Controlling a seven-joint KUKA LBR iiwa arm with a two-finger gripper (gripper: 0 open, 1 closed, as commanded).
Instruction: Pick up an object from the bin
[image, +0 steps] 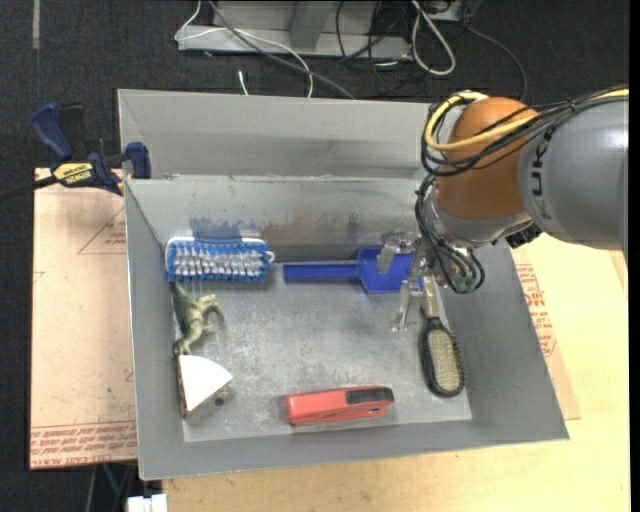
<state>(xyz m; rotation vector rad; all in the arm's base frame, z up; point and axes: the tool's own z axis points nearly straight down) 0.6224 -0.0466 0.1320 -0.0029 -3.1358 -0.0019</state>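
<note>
Gripper (416, 300) hangs low in the right half of the grey metal bin (320, 340), under the orange cover (480, 160) on the wrist of the arm (585, 175), which comes in from the right with yellow and black cables (450, 110) looped over it. Whether the gripper is spread or closed I cannot tell, for wrist parts and cables crowd its lower end. Two things lie nearest to it. The blue shovel lies along the far side of the floor, its handle pointing left toward a white-bristled blue scrubbing brush and its broad blade at the gripper. The black oval hairbrush (444, 365) lies on the near side of the gripper, close to the right wall, its head pointing toward the near wall and its thin handle running up beside the gripper's lower end; whether they touch cannot be told. Well apart from these, along the left wall, a green toy dinosaur (195, 315) lies just beyond a white wedge (205, 380), and a red tool (340, 405) lies flat close to the near wall, about midway across.
</note>
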